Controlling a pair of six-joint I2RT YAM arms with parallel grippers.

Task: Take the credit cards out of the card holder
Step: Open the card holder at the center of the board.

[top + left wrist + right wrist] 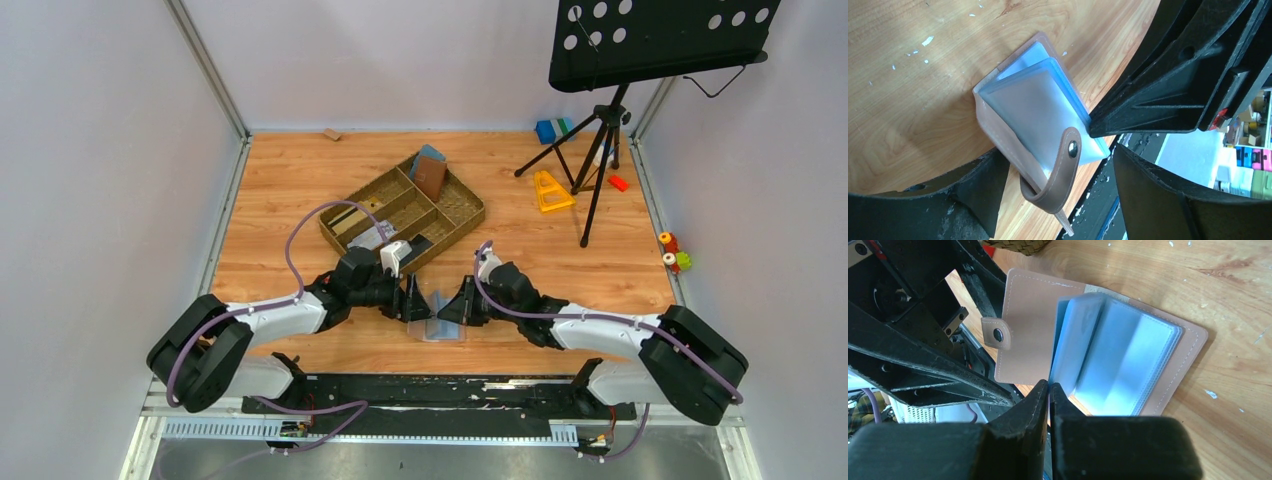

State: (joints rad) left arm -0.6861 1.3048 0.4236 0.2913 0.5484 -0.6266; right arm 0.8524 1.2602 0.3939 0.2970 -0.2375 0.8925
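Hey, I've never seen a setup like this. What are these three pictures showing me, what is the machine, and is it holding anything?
These are two robot arms bolted to the near edge of a wooden table. The wide picture comes from a fixed camera above and behind them. The other two come from a small camera on each wrist, so each shows its own fingers up close. On the table are a woven tray with compartments and a black music stand. Between the arms lies the card holder, open, with its blue-grey plastic sleeves fanned up. The right end effector is shut and appears to pinch one sleeve's edge. The left end effector is open near the holder's tab.
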